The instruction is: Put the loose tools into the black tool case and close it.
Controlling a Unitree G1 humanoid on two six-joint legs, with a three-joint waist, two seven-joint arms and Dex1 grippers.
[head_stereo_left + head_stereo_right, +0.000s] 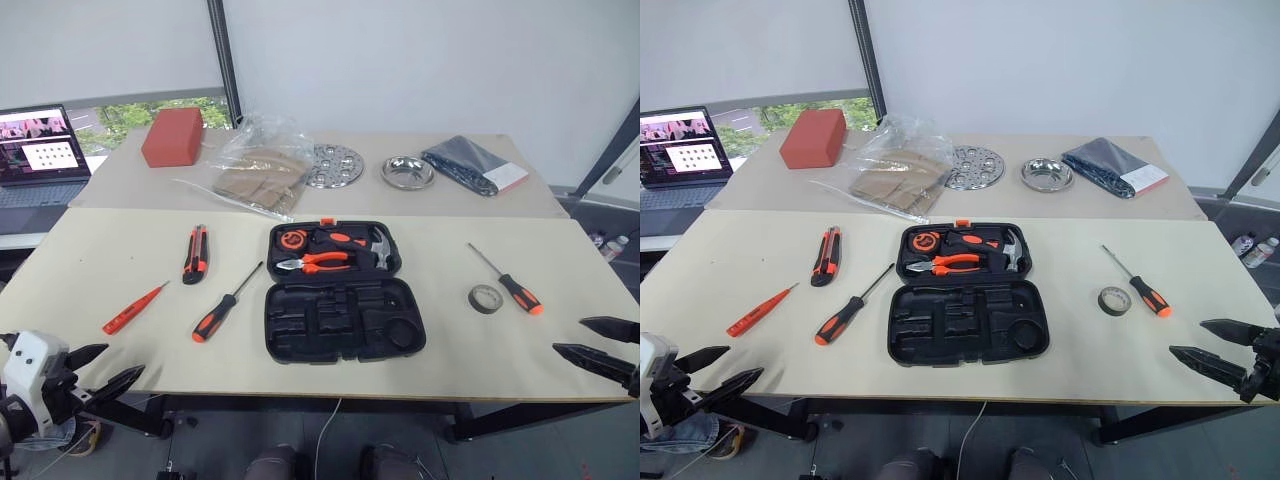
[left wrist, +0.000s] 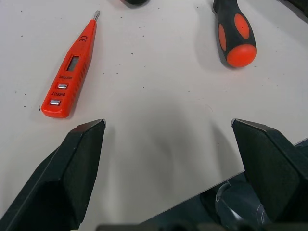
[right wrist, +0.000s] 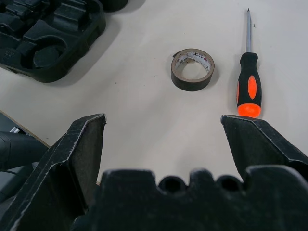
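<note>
While both arms wait at the near edge of the tabletop [image 1: 90, 300], nothing has yet been picked up: left claw [image 1: 112, 368] spread wide and empty, right claw [image 1: 592, 340] likewise spread and empty. Item, black tool case [image 1: 342, 292], lying open at centre, hinged half holding pliers [image 1: 318, 262], hammer [image 1: 378, 245] and tape measure [image 1: 291, 239]; near half shows bare recesses. Item, orange tester screwdriver [image 2: 71, 72], nearest the left claw. Item, black-and-orange screwdriver [image 1: 224, 306], between tester and case. Item, utility knife [image 1: 195, 253], farther back on the left. Item, grey tape roll [image 3: 192, 69], with a second screwdriver [image 3: 249, 77] just beside it, both right of the case and near the right claw. Handling advice: each arm should likely begin with its closest piece, gripping across the handle rather than the shaft, then match it to its moulded recess before lowering. Which recess suits which tool is hard to make out; they read as dark shapes, though one round hollow probably takes the tape. The case's latch [image 1: 327, 221] appears as a small orange tab, its detail unclear.
</note>
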